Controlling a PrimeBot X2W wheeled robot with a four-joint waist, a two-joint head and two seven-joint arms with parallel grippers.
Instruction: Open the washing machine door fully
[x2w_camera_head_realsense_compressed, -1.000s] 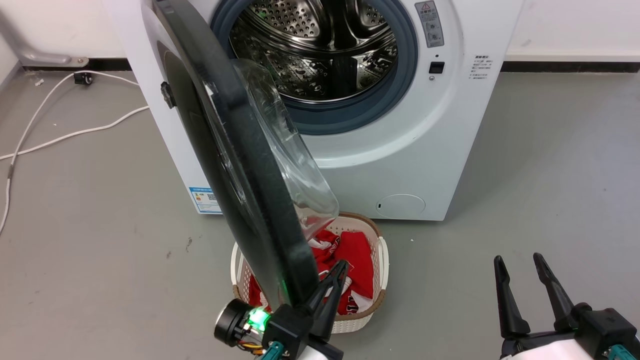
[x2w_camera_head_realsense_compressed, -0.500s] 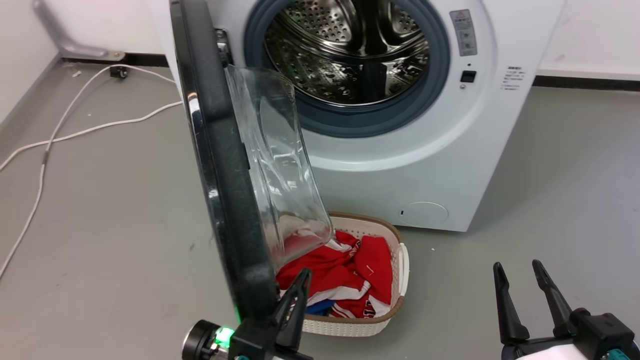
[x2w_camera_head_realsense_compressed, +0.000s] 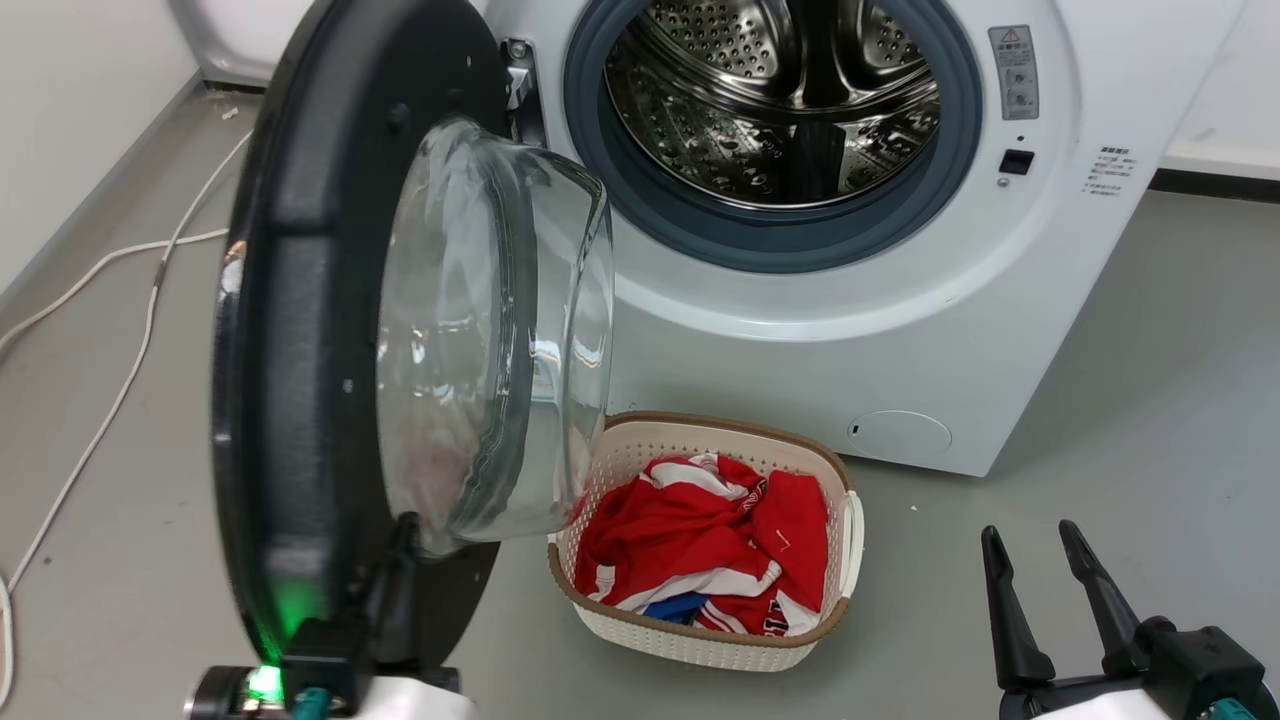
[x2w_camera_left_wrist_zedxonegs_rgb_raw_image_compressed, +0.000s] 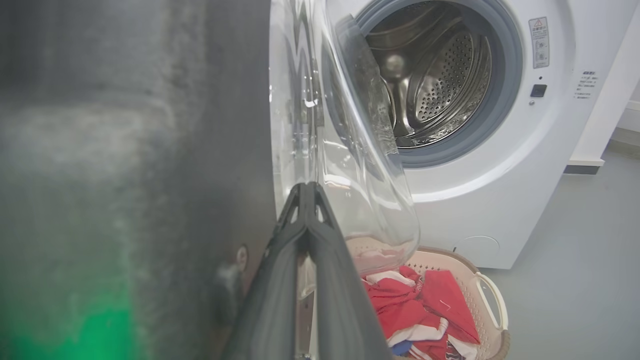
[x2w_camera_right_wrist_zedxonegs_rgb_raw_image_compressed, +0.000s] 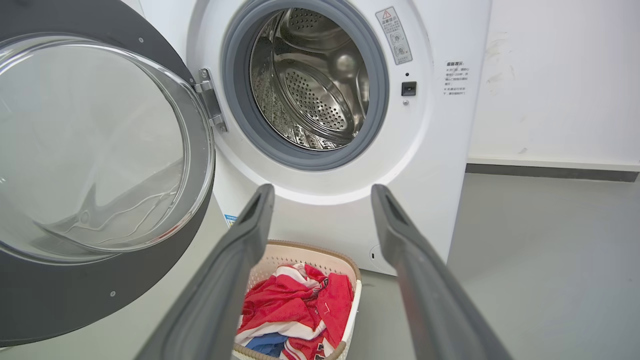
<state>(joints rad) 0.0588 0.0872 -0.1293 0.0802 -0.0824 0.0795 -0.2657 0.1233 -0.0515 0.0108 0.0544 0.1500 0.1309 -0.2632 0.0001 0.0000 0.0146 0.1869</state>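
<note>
The white washing machine (x2w_camera_head_realsense_compressed: 800, 330) stands ahead with its steel drum (x2w_camera_head_realsense_compressed: 780, 90) exposed. Its washing machine door (x2w_camera_head_realsense_compressed: 300, 300) hangs on the left hinge, swung well out, with the black inner rim and bulging glass bowl (x2w_camera_head_realsense_compressed: 480, 330) turned toward me. My left gripper (x2w_camera_head_realsense_compressed: 405, 528) is shut, its tips pressed against the lower inner rim beside the glass. In the left wrist view the shut left gripper (x2w_camera_left_wrist_zedxonegs_rgb_raw_image_compressed: 307, 189) lies along the door (x2w_camera_left_wrist_zedxonegs_rgb_raw_image_compressed: 150, 125). My right gripper (x2w_camera_head_realsense_compressed: 1030, 535) hangs open at the lower right, holding nothing; through the right gripper (x2w_camera_right_wrist_zedxonegs_rgb_raw_image_compressed: 322, 192) I see the door (x2w_camera_right_wrist_zedxonegs_rgb_raw_image_compressed: 60, 295) and machine (x2w_camera_right_wrist_zedxonegs_rgb_raw_image_compressed: 425, 150).
A cream laundry basket (x2w_camera_head_realsense_compressed: 700, 640) with red clothes (x2w_camera_head_realsense_compressed: 700, 530) sits on the grey floor just right of the door's lower edge, before the machine. A white cable (x2w_camera_head_realsense_compressed: 120, 330) trails over the floor on the left, near a wall (x2w_camera_head_realsense_compressed: 60, 120).
The door has swung further left and open, from edge-on to showing its inner face. My left gripper went left with it. The head camera shifted. The right gripper moved a little.
</note>
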